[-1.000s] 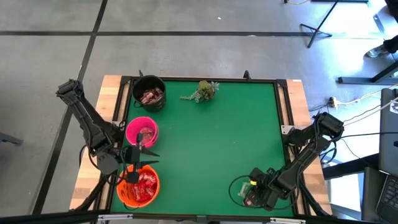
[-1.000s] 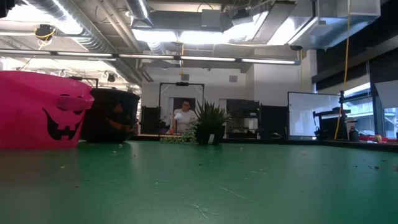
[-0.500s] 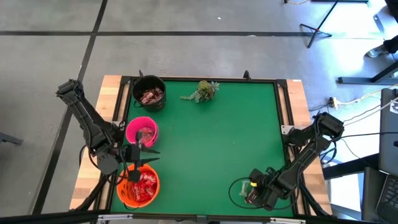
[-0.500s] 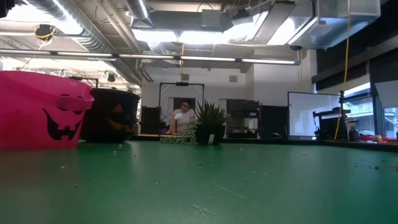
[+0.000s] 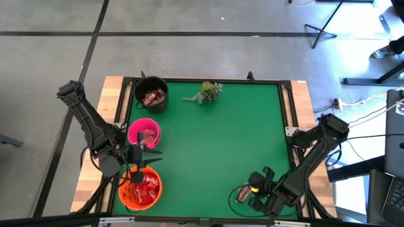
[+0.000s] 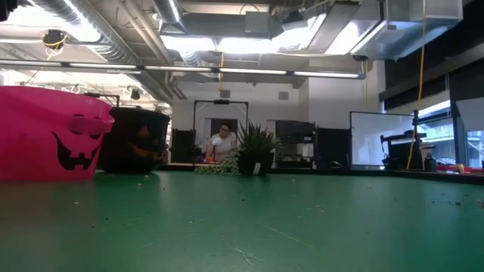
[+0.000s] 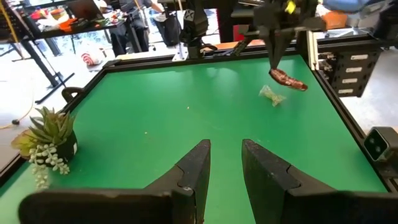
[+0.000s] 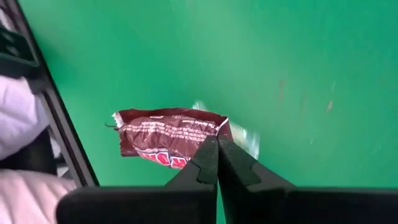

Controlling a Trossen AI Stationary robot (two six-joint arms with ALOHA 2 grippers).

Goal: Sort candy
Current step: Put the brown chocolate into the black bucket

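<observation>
Pinching one end of a brown-maroon candy bar (image 8: 166,140), the right gripper (image 8: 216,149) has its two fingers pressed fully together, with the wrapper sticking out to one side of the tips. In the high view this gripper (image 5: 247,193) is at the lower right of the frame, near the front edge of the green table (image 5: 221,139), and the bar (image 5: 242,195) shows as a small dark piece at its tip. In the left wrist view the same bar (image 7: 288,79) hangs from the far gripper above the mat, and a small clear scrap (image 7: 272,95) lies on the mat just under it.

The left gripper (image 5: 140,157) is at the lower left of the high view, between the pink bowl (image 5: 144,133) and the orange bowl (image 5: 141,188); its fingers (image 7: 195,167) stand a little apart and hold nothing.

More candy fills the three bowls, also the black bowl (image 5: 151,94) at the upper left, but single pieces are too small to tell apart. The low view shows no arm.

A potted green plant stands near the table's far edge. Behind the table is a workshop room with ceiling lights, and a person (image 6: 221,143) stands far back.
</observation>
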